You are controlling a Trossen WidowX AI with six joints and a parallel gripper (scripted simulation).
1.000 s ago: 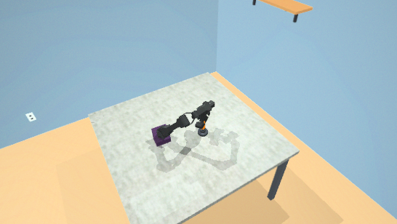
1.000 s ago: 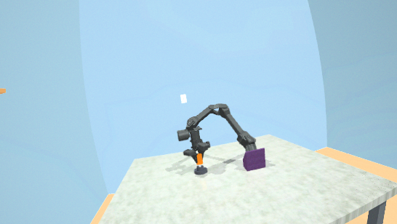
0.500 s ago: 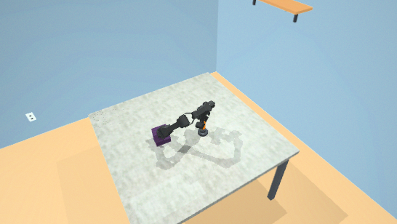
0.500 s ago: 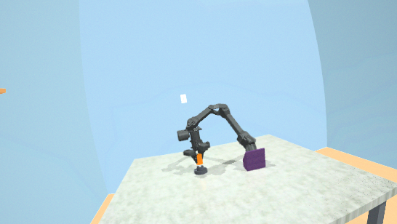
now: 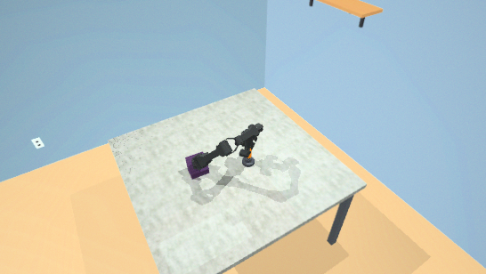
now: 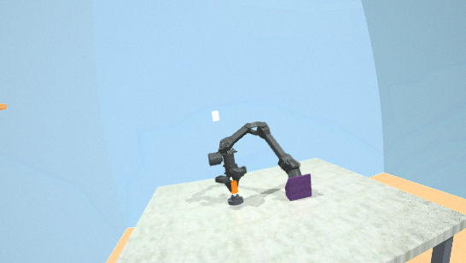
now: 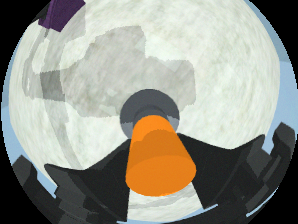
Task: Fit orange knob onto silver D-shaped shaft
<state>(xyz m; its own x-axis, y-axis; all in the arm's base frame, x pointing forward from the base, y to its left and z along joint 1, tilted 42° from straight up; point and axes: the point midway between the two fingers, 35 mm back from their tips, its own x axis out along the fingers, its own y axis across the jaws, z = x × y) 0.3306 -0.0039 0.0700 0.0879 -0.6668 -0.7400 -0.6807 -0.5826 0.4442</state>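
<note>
The orange knob (image 5: pixel 250 154) (image 6: pixel 234 187) (image 7: pixel 159 167) is upright between the fingers of my gripper (image 6: pixel 234 184) (image 7: pixel 161 172), which is shut on it. The dark round pedestal (image 5: pixel 248 163) (image 6: pixel 235 201) (image 7: pixel 131 104) stands on the table directly below the knob. In the exterior view the knob's lower end is just above the raised middle of the pedestal. In the wrist view the knob's far end overlaps the pedestal's centre. The silver shaft, its flat side and the hole under the knob are hidden, so I cannot tell whether the flats line up.
The arm's purple base block (image 5: pixel 198 172) (image 6: pixel 299 188) (image 7: pixel 67 15) sits on the pale grey table (image 5: pixel 214 240) (image 6: pixel 299 235), to the left of the pedestal in the top view. The arm arches from it over to the pedestal. An orange shelf (image 5: pixel 352 6) hangs on the wall.
</note>
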